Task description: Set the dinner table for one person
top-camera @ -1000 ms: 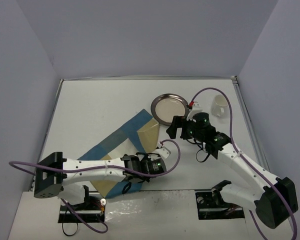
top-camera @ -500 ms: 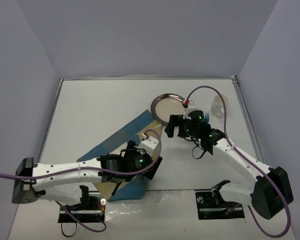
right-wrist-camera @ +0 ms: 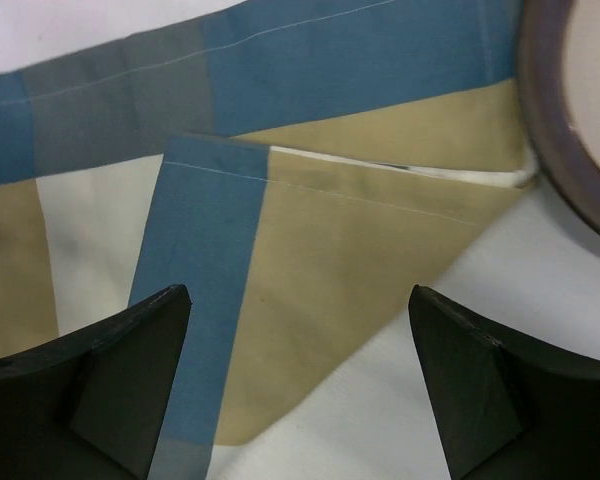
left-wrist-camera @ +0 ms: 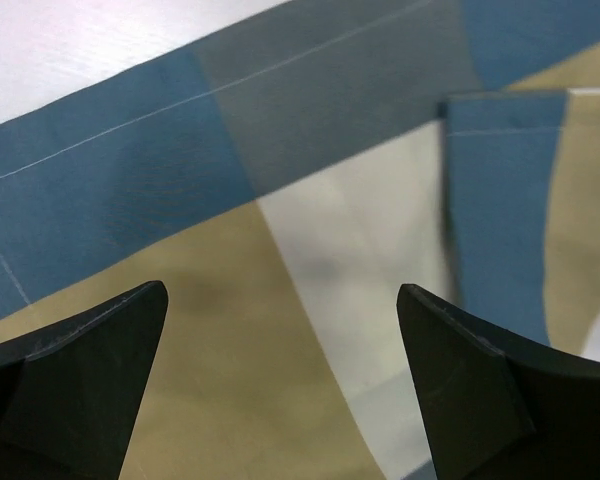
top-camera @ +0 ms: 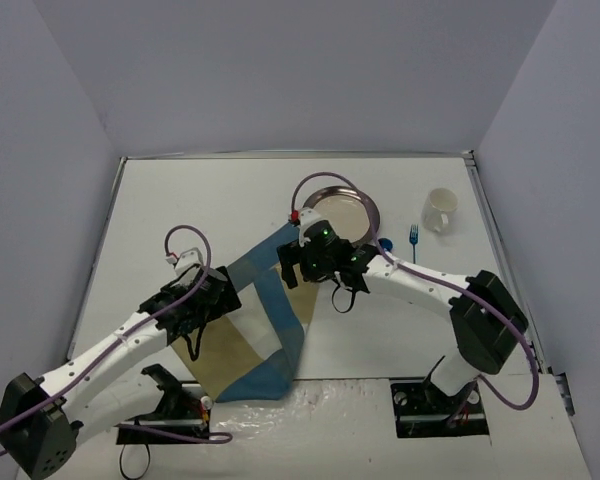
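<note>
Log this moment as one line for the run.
left tool: open over placemat | right tool: open over folded corner | placemat: partly folded on table | plate, mug, fork: far side

Three plain, pale grey-lilac walls box in the scene: a back wall [top-camera: 300, 70], a left wall [top-camera: 35, 190] and a right wall [top-camera: 570, 140]. Between them lies the matte white counter [top-camera: 190, 200]. The light is soft and even.
</note>
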`<state>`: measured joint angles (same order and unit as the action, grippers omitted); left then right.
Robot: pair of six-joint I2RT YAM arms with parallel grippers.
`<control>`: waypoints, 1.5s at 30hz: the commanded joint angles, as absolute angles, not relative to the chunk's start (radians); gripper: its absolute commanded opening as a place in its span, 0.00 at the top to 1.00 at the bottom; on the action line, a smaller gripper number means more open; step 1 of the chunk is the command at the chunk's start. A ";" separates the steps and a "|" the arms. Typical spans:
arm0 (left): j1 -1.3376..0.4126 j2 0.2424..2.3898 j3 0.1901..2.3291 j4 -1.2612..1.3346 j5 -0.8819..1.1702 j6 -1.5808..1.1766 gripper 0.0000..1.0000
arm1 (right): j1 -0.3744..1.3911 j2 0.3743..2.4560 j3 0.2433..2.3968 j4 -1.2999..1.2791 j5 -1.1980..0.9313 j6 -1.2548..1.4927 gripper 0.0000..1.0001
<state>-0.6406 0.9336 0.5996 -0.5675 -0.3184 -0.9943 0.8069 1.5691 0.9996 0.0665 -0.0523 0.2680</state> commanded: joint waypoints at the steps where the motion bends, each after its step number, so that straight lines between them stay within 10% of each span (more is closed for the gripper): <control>1: -0.482 1.016 0.590 -0.447 -0.232 -1.042 0.03 | 0.917 1.666 1.120 0.078 0.054 0.225 0.17; 20: -0.296 1.348 0.545 -0.233 -0.124 -1.020 0.03 | 1.042 1.989 1.342 0.008 0.213 0.239 0.37; 32: -0.238 1.368 0.578 -0.242 -0.095 -1.005 0.04 | 1.034 1.875 1.303 -0.024 0.337 0.278 1.00; 45: -0.143 1.511 0.775 -0.271 -0.047 -0.964 0.04 | 1.014 1.366 0.830 -0.125 0.368 0.568 1.00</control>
<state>-0.1728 1.4371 0.7317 -0.2354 -0.1022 -0.9823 1.0201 1.4838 0.9452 -0.0441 0.3417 0.4320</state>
